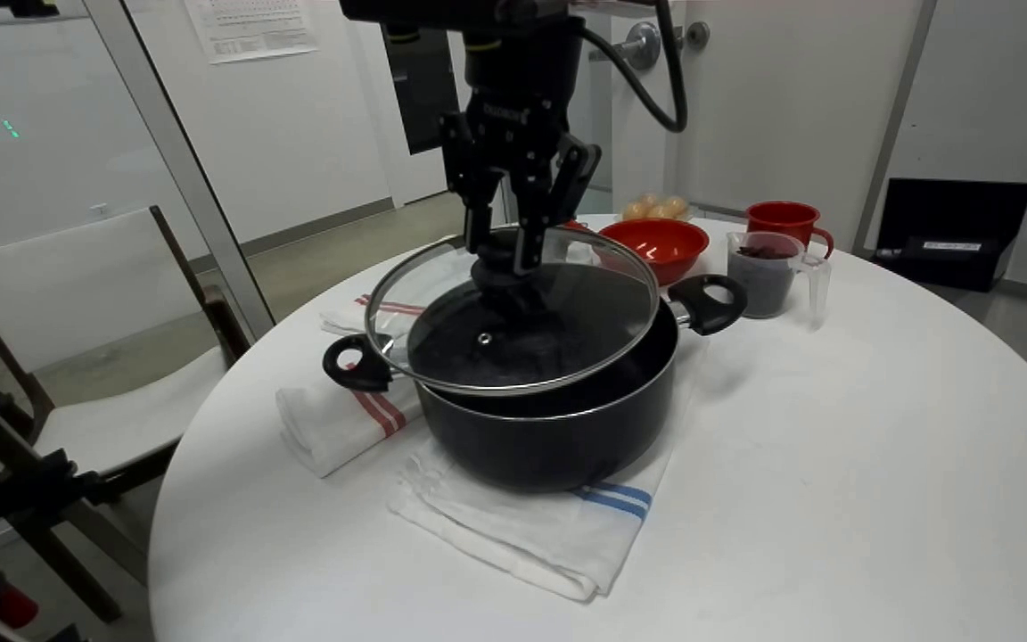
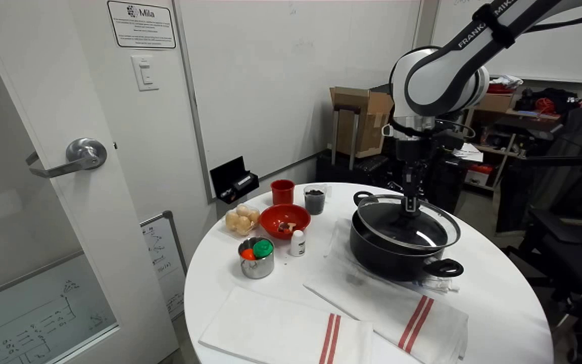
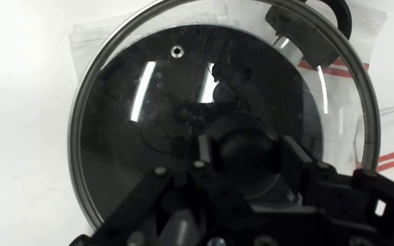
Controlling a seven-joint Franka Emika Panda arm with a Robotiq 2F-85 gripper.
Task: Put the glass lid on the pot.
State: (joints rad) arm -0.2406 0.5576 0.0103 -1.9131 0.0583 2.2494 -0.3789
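The glass lid (image 1: 451, 357) is see-through with a metal rim and a black centre knob. It hangs slightly tilted over the black pot (image 1: 549, 450), shifted off centre, with a gap to the pot's rim on one side. Both also show in an exterior view, the lid (image 2: 389, 225) above the pot (image 2: 384, 263). My gripper (image 1: 500, 259) points down with its fingers on both sides of the knob, shut on it. In the wrist view the lid (image 3: 115, 102) fills the middle and the gripper (image 3: 250, 148) has the knob between its fingers. The pot's far inside is partly hidden.
Folded towels (image 2: 291, 323) lie under and beside the pot. A red bowl (image 2: 271, 222), a red mug (image 2: 283, 192), a cup of dark contents (image 2: 314, 202), eggs (image 2: 242, 220), a metal cup (image 2: 257, 268) and a white bottle (image 2: 297, 245) stand on the table (image 1: 879, 464).
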